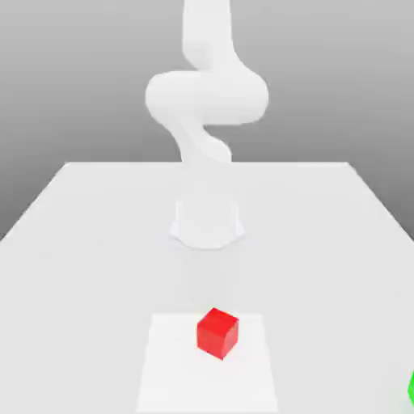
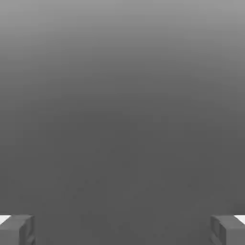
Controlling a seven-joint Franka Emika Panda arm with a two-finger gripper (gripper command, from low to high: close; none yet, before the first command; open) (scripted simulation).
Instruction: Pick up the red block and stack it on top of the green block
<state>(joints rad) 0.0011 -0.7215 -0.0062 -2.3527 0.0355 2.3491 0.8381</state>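
Pale tabletop (image 1: 81, 267), grey backdrop behind. At the exterior view's left, nothing of the task noted. Centre, near side: red block (image 1: 217, 333) on a white patch (image 1: 170, 380), set cornerwise; if gripped without the wrist being turned to match, it could be twisted or squeezed out. Robot arm (image 1: 206, 97) upright at the far side. Gripper (image 2: 122, 230) seen spread wide, nothing held. Near right: green block (image 1: 411, 388), cut by the frame edge; stack could be misplaced if its position is misjudged.
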